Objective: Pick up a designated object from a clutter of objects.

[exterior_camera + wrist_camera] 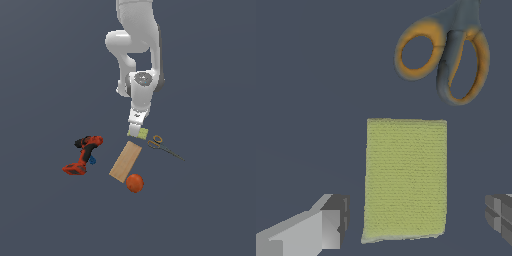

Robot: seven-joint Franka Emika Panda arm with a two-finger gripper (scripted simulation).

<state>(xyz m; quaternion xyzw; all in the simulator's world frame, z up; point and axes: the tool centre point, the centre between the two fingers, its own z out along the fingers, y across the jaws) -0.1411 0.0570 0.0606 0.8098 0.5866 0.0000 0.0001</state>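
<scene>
The designated object, a thin yellow-green pad [406,177], lies flat on the dark floor; in the exterior view the pad [143,133] peeks out just beside my gripper [134,132]. The gripper [418,222] hangs open right over it, one finger on each side of the pad's near end, with a gap between each finger and the pad. Around it lies the clutter of objects: scissors with orange handles [164,146], a tan box [126,161], an orange ball [134,183] and a red-and-black drill [82,154].
The scissors' handles [448,55] lie just beyond the pad's far end. A small blue piece [92,160] sits beside the drill. The white arm [137,50] rises behind the pad.
</scene>
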